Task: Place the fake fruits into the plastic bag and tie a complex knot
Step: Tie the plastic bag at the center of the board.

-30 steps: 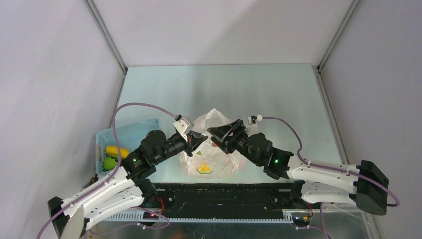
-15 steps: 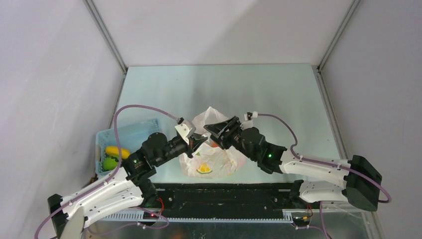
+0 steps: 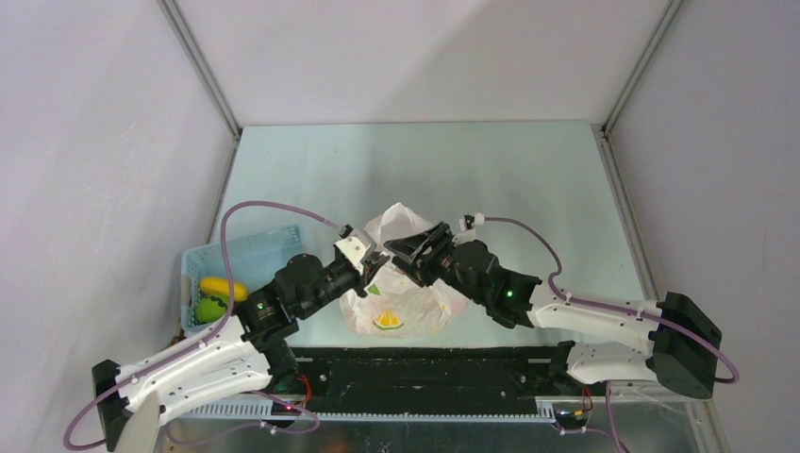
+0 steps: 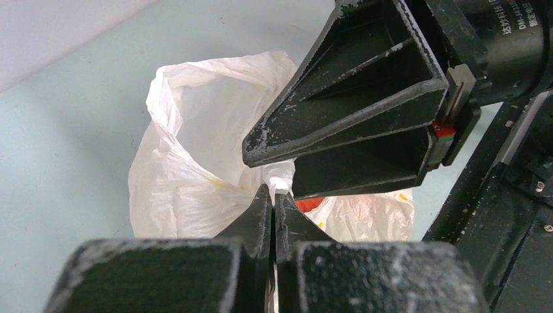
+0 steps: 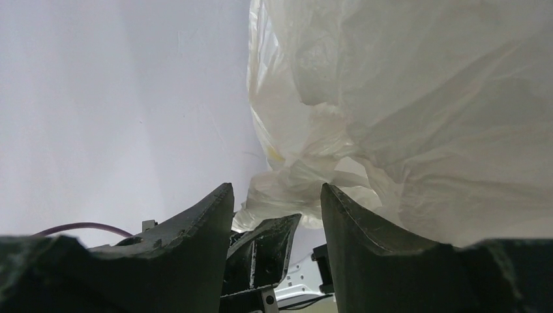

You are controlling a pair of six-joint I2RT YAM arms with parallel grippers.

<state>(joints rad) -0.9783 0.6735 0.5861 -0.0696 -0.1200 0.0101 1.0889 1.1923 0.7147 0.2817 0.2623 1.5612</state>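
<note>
The white plastic bag (image 3: 415, 307) with fruit-slice prints lies at the table's near middle, its mouth bunched upward. My left gripper (image 3: 376, 268) (image 4: 274, 193) is shut on a white strip of the bag's handle (image 4: 282, 177). My right gripper (image 3: 404, 251) (image 5: 276, 189) is open, its fingers (image 4: 352, 111) straddling the left fingertips (image 5: 267, 248) and the bunched plastic (image 5: 300, 186). A red-orange fake fruit (image 4: 310, 203) shows through the bag. The two grippers cover the bag's neck, so the knot is hidden.
At the left stands a light blue slatted basket (image 3: 247, 255) holding a yellow fruit (image 3: 222, 286) and a green one (image 3: 208, 310). The black rail (image 3: 425, 373) runs along the near edge. Grey walls close in the sides.
My right arm has slid left toward the left gripper, and its jaws have narrowed a little around the bag's strip. The left gripper has stayed almost in place, still pinching the plastic.
</note>
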